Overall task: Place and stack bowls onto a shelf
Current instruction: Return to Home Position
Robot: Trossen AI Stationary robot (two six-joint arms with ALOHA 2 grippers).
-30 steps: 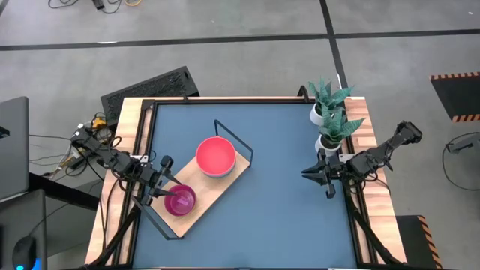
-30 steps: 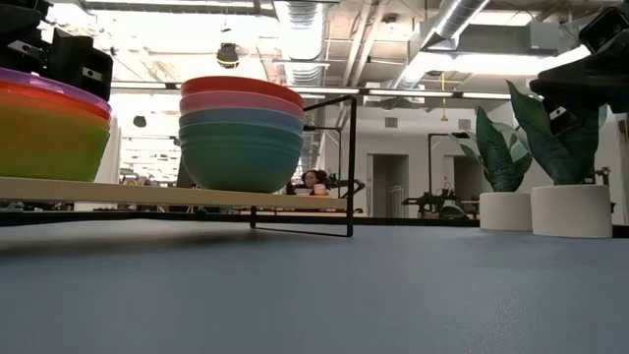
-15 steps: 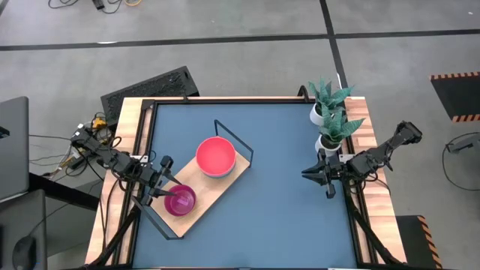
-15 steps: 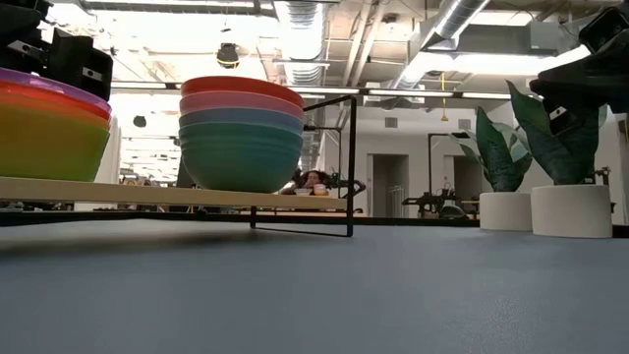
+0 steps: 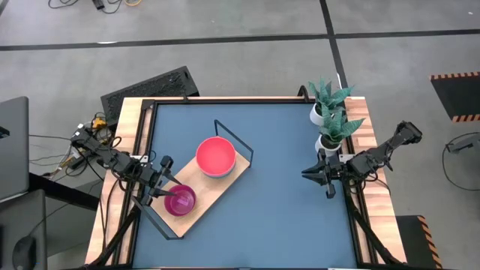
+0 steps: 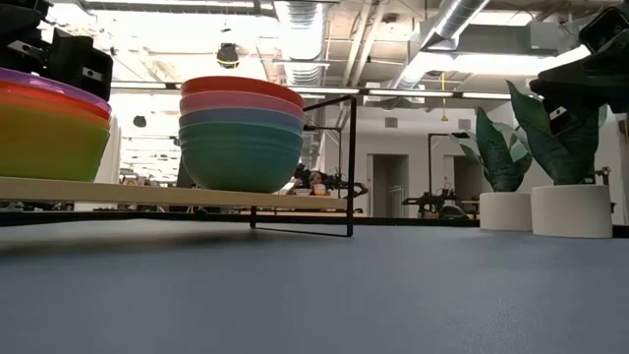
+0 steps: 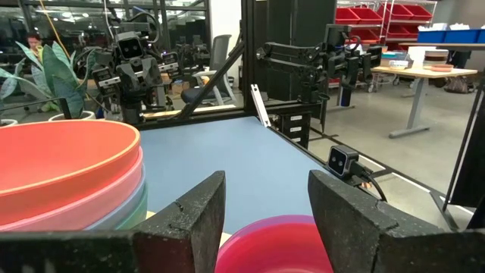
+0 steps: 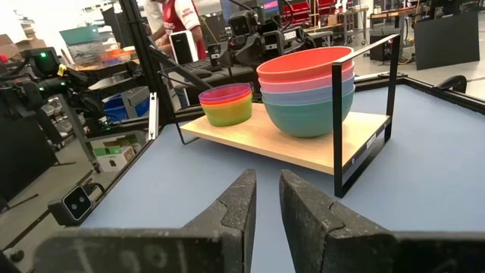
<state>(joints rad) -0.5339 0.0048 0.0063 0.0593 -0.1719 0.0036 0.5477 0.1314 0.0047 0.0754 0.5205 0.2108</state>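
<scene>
The shelf [image 5: 217, 187], a light wooden board in a black wire frame, lies slantwise on the blue table. On it stand two stacks of bowls. The large stack [image 5: 216, 156] has green at the bottom, then blue, pink and red on top [image 6: 242, 138]. The small stack [image 5: 180, 200] has a purple bowl on top and yellow lowest [image 8: 226, 105]. My left gripper [image 5: 166, 185] hangs open, level, just left of and above the small stack [image 7: 273, 243], with nothing between its fingers. My right gripper [image 5: 307, 174] hovers by the table's right edge, its fingers a narrow gap apart [image 8: 267, 186] and empty.
Two white pots with green plants [image 5: 330, 112] stand at the table's far right corner, just behind my right arm [image 6: 570, 211]. The blue tabletop [image 5: 285, 210] between the shelf and my right gripper is bare. Beyond the table are other robot stations and a person [image 8: 182, 23].
</scene>
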